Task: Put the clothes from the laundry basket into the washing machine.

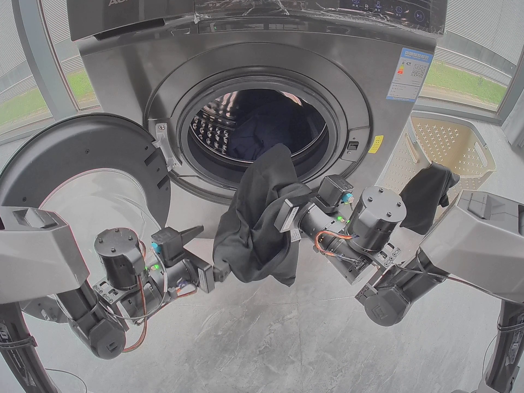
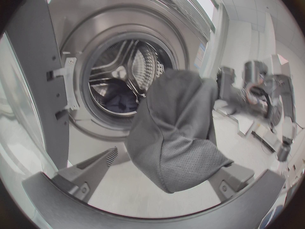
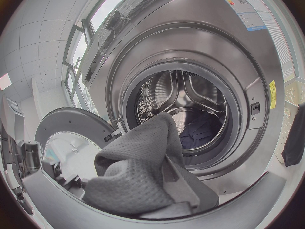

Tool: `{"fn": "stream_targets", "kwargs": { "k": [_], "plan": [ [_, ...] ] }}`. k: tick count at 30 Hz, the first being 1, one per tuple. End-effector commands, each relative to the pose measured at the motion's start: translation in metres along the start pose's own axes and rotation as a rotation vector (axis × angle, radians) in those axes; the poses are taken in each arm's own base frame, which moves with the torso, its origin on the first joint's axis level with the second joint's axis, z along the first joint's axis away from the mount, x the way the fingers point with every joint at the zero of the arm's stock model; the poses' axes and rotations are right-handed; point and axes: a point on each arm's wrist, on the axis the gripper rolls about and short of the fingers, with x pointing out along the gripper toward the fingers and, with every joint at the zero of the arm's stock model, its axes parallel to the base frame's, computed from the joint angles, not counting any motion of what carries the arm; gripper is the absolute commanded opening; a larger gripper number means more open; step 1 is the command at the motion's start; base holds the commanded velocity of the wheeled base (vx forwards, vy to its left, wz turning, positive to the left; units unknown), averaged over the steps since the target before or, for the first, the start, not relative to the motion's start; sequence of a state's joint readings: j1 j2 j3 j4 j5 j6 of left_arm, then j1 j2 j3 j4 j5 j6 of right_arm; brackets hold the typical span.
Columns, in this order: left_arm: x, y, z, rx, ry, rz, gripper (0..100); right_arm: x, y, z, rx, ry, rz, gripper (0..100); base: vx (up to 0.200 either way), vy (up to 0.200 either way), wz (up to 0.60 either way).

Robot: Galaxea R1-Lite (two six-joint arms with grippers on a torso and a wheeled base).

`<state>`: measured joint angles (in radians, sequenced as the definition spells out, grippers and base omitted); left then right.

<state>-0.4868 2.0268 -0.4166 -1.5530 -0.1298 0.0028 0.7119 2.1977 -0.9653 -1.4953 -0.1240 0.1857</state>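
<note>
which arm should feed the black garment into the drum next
Right. The right gripper holds the black garment just below the open drum, so a short push forward should do. The left gripper is open, lower, by the garment's hem.

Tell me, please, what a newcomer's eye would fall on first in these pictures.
A dark garment hangs from the right gripper, just before the washer's open mouth. Inside the drum lie dark blue clothes. To the right of the washer, another dark piece hangs over the rim of the basket.
</note>
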Motion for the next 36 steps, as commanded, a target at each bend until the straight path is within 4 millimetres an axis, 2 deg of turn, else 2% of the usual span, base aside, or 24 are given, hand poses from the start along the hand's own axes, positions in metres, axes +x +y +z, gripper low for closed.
{"fn": "stream_targets", "kwargs": {
  "k": [1,5,16,23,31,36],
  "plan": [
    [-0.021,-0.009,-0.035,0.057,0.171,-0.098,100,0.001,0.001,0.002,0.001,-0.005,0.002,0,0.000,0.000,0.00],
    [-0.032,-0.015,-0.045,0.066,0.235,-0.141,100,0.001,0.000,0.002,-0.001,-0.007,0.001,0,0.000,0.000,0.00],
    [-0.036,-0.018,-0.048,0.076,0.250,-0.184,100,0.002,-0.001,0.000,-0.002,-0.003,-0.003,0,0.000,0.000,0.00],
    [-0.016,-0.027,-0.031,0.083,0.144,-0.207,100,0.000,0.008,-0.003,0.003,0.009,0.016,0,0.000,0.000,0.00],
    [0.025,-0.033,-0.014,0.051,0.007,-0.207,100,0.000,0.008,-0.006,-0.005,0.019,0.017,0,0.000,0.000,0.00],
    [0.044,-0.034,-0.011,0.040,-0.038,-0.193,100,-0.001,0.012,-0.008,-0.003,0.024,0.027,0,0.000,0.000,0.00]
  ]
}}
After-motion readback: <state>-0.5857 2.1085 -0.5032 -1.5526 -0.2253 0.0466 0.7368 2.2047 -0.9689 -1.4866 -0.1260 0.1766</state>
